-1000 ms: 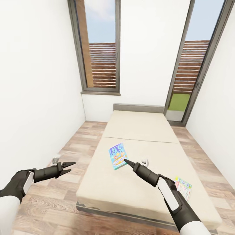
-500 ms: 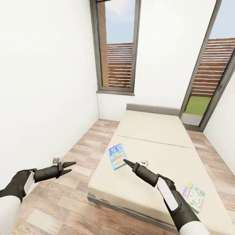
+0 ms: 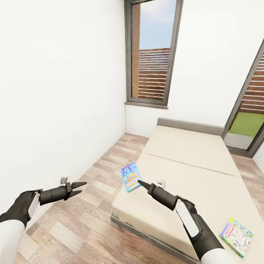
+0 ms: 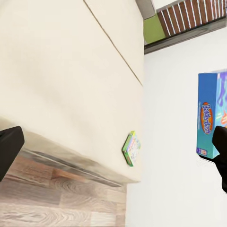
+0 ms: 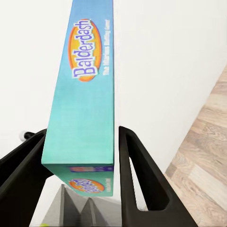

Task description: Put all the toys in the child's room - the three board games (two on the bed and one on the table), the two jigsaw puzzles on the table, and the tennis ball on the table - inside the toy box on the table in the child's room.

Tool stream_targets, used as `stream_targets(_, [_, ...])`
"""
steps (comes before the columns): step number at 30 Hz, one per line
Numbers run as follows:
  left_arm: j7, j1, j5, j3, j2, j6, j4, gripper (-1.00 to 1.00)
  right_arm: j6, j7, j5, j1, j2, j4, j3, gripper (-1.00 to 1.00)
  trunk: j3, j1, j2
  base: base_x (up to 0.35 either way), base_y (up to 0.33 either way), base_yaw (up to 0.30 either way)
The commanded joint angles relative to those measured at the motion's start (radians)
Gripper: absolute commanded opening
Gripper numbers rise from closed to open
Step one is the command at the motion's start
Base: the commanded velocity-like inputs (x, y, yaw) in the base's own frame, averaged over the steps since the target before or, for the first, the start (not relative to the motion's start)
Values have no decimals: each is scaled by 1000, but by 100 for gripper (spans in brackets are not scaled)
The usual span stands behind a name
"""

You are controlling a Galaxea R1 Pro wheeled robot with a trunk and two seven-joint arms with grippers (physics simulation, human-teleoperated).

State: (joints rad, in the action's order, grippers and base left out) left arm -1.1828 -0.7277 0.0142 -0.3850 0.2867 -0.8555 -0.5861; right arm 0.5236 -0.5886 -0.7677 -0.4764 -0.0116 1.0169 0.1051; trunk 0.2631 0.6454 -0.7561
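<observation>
My right gripper (image 3: 140, 183) is shut on the blue board game (image 3: 130, 177), held up by its near edge over the bed's left corner. In the right wrist view both fingers (image 5: 137, 175) clamp the box's thin side, which reads "Balderdash" (image 5: 87, 85). A second board game (image 3: 237, 237), pastel with a green edge, lies flat on the beige bed (image 3: 190, 165) near its front right edge; it also appears as the small box (image 4: 131, 148) in the left wrist view. My left gripper (image 3: 81, 187) hangs open over the wood floor, left of the bed, holding nothing.
A white wall runs close along the left. A tall dark-framed window (image 3: 154, 55) stands behind the low grey headboard (image 3: 190, 126), and a glass door (image 3: 249, 113) is at the far right. A strip of wood-plank floor (image 3: 91, 205) lies between wall and bed. A small grey part of my left gripper shows against the wall.
The camera has swung left, so bed, window and the pastel game slide right in the picture. Both grippers keep their places in the picture, and the blue game stays in the right one.
</observation>
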Motion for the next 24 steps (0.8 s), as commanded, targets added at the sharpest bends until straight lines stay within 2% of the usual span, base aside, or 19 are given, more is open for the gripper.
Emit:
stream_targets(1, [-2, -1, 1, -2, -1, -10, 0, 100, 9, 1, -11, -1, 0, 0, -1, -100, -2, -4, 6, 0, 0, 288])
stream_targets(7, [-1, -1, 1, -1, 0, -12, 0, 100, 7, 1, -10, -1, -1, 1, 0, -100, -21, -27, 48, 0, 0, 288])
stream_targets(13, [-2, -1, 1, 32, 2, -14, 0, 100, 7, 0, -9, -1, 0, 3, -1, -100, -40, -50, 90, 0, 0, 288])
stream_targets(18, [-3, -1, 1, 38, 4, -14, 0, 100, 7, 1, -7, -1, -2, 7, 0, -100, -59, -69, 125, 0, 0, 267])
stream_targets(24, [-2, -1, 1, 42, 3, -14, -20, 100, 7, 1, 20, -1, -2, 8, 1, -100, -84, -92, 167, -126, 0, 243])
